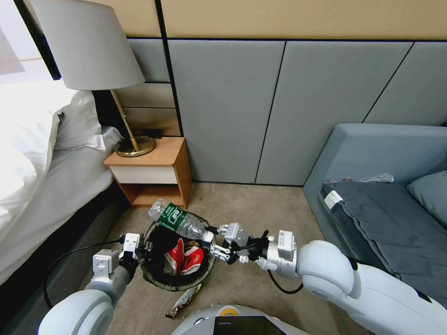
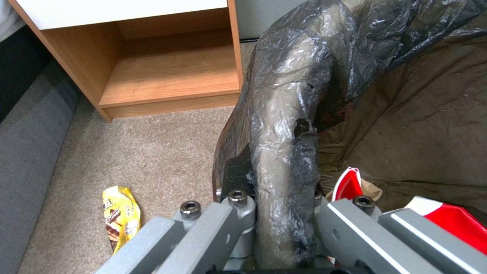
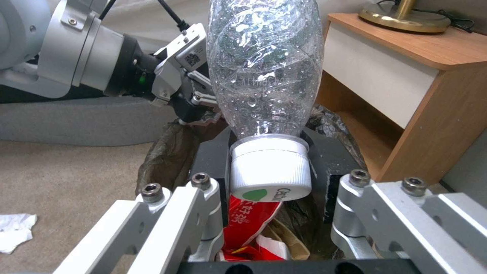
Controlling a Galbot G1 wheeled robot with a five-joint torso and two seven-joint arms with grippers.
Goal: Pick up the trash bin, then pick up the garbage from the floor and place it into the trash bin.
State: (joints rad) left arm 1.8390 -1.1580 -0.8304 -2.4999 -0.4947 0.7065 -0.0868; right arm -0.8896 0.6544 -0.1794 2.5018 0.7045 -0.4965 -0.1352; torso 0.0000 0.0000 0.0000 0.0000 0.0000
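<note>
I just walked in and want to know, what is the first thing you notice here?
A clear plastic bottle hangs over the trash bin, pinched at its white cap by the right tool. The left tool clamps the bin's bagged rim, red cartons lie inside, and a yellow wrapper lies on the carpet.

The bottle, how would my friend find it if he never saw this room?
Find the wooden nightstand by the bed. On the carpet before it sits the bin; above its rim the right gripper holds the bottle by its white cap. It alone is clear, with a green label.

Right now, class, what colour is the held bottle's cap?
White, with a green mark; the right wrist view shows the bottle's cap best.
</note>
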